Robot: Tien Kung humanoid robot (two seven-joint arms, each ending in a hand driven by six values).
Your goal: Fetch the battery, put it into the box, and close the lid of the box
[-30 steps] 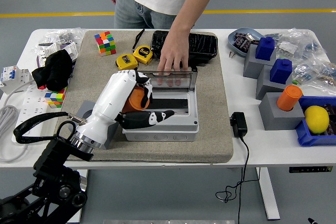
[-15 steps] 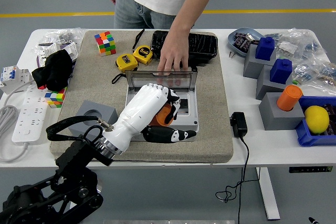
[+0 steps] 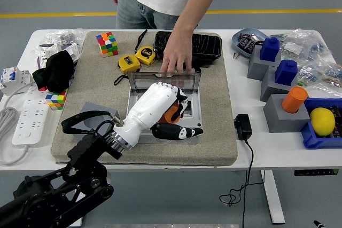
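Observation:
My left hand (image 3: 172, 117) is white with black fingers and is shut on an orange battery (image 3: 171, 115). It holds the battery over the open grey box (image 3: 194, 112) in the middle of the mat. The box's clear lid (image 3: 160, 78) stands up at the far side. A person's hand (image 3: 175, 60) rests on the lid's top edge and holds it. A grey block with a round hole (image 3: 85, 117) sits left of the box, partly behind my arm. My right hand is out of view.
Two yellow tape measures (image 3: 136, 59), a Rubik's cube (image 3: 107, 44) and a black tray (image 3: 206, 46) lie at the back of the mat. A black adapter with a cord (image 3: 243, 126) lies right of the mat. Grey stands with blue and orange pieces (image 3: 283, 92) stand at the right.
My left hand has carried the orange battery rightward from beside the grey block to over the box's inside. The person's hand has stayed on the lid.

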